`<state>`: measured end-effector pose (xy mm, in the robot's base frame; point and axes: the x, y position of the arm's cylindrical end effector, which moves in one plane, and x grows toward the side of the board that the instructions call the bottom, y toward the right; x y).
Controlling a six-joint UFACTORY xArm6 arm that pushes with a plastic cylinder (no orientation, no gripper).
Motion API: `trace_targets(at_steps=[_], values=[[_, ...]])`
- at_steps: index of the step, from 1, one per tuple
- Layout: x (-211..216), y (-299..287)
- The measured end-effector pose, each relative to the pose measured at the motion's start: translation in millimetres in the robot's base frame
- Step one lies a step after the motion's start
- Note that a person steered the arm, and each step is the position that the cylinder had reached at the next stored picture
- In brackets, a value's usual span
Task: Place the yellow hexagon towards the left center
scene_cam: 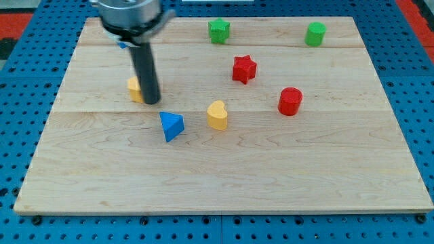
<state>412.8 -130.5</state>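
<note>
The rod comes down from the view's top left, and my tip (pixel 152 102) sits on the wooden board (pixel 224 183), left of centre. There's no gripper on this arm, just the straight dark rod, so nothing to open or close.

The yellow hexagon (pixel 134 88) is right behind the rod, on its left side as seen here. About half of it is hidden; the rest pokes out left of the rod, so the shape can't fully be made out. The tip looks to be touching it or just beside it, can't tell which. The block lies in the left part of the board, approx. mid-height, a bit toward the top.

Other blocks: a blue triangular block (pixel 171 126) lies just below and right of the tip, near but apart from it. A yellow heart (pixel 217 115) is further right, approx. board centre. A red star (pixel 244 69) is up and right of the heart, and a red cylinder (pixel 290 101) is right of that, lower. A green star-ish block (pixel 219 30) sits near the top edge at centre, and a green cylinder (pixel 314 34) near the top right. A bit of blue (pixel 123 45) peeks out left of the rod near the top, too hidden to name.

No containers on the board; the blocks lie loose on the wood, well spread. The board rests on a blue pegboard table (pixel 20 102).
</note>
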Motion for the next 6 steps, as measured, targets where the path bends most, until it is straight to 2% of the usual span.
trace_targets(at_steps=[1, 2, 3, 6], values=[[-20.6, 15.6], [-42.4, -2.2], [-28.8, -39.7], [-28.2, -42.5]])
